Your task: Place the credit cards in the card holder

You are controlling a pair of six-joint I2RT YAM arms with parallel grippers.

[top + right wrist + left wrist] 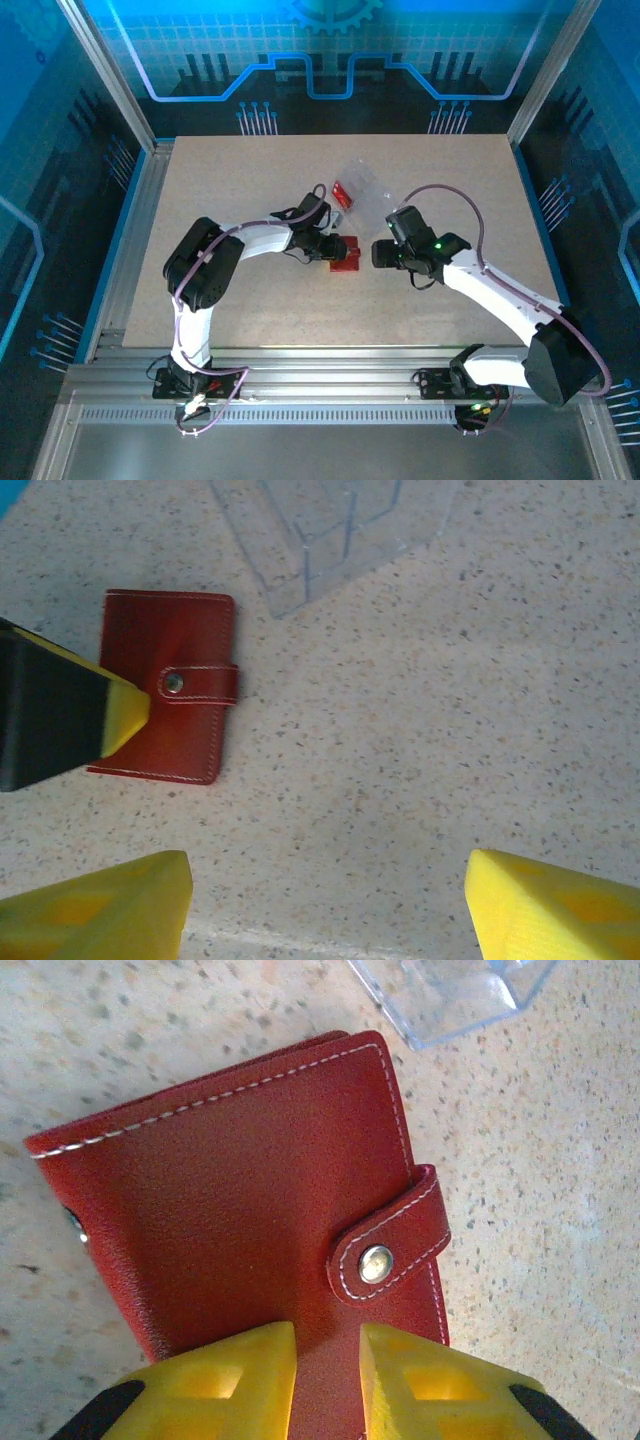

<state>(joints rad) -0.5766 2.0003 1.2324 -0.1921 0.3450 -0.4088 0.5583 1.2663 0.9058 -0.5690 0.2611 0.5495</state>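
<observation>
Where blue walls (330, 40) enclose, speckled table (250, 180), red card holder (347, 262)

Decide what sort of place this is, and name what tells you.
Probably a robotics lab work cell: a left arm and right arm bolted to an aluminium rail frame, a speckled table, and blue circuit-pattern panels enclosing it.

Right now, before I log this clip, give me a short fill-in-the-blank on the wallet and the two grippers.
1. The card holder lies flat on the table with its clasp ____.
2. The right gripper hangs above the table with its jaws ____.
3. The left gripper has its yellow fingertips at the edge of the ____.
Missing words: fastened; open; card holder.
</observation>
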